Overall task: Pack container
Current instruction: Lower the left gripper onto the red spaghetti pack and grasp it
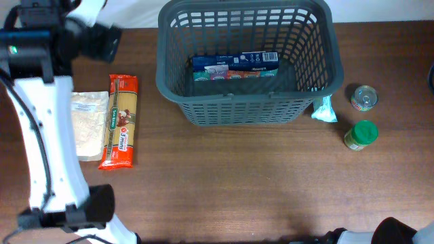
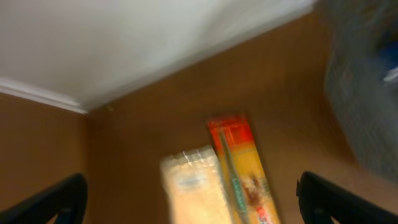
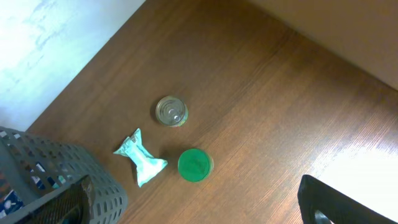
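Left claw (image 2: 196, 202): spread wide and empty. I see only its two dark tips at the lower corners of the left wrist view, which is smeared.
Under the left claw: a red-and-orange spaghetti packet (image 1: 121, 122) and a pale bag (image 1: 88, 124) lie flat side by side with their long edges touching, on the table (image 1: 237, 183).
Right claw (image 3: 202, 202): also spread and empty, held high over the right end of the table.
Under the right claw: a teal sachet (image 1: 324, 110) lies just beside the container's near right corner. A green-lidded jar (image 1: 361, 134) and a tin (image 1: 364, 97) stand near it but apart from it.
Container (image 1: 244, 108): upright at the far middle of the table. A blue box (image 1: 234, 66) lies on its floor with room left around it.
Step in hand: as I read it, I am lining the left claw up on one of the two flat packs. I cannot tell which.
How to do it well: I would take the spaghetti packet across its narrow width near the middle. I would turn the fingers square to its long axis so it lifts level.
Watch for: the inner finger may snag the pale bag where the two touch, so I would come straight down and close slowly.
Placing: I would lift clear of the thick rim and lay the packet alongside the blue box.
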Controlling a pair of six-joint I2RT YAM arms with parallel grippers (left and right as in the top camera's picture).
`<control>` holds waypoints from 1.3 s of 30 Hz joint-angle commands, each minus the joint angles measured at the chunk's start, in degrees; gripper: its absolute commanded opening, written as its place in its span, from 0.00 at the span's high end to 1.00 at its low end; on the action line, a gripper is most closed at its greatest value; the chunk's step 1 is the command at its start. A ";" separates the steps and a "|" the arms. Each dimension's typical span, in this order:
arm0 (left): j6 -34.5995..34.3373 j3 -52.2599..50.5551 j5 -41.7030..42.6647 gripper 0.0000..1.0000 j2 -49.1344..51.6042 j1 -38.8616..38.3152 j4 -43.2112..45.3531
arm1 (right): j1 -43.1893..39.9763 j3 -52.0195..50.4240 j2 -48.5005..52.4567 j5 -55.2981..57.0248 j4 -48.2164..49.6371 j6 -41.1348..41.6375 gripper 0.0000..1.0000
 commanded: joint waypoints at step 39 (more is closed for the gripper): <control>-12.74 -50.03 3.37 0.01 16.31 6.25 24.70 | -0.37 -0.22 4.90 -2.01 0.02 0.48 0.01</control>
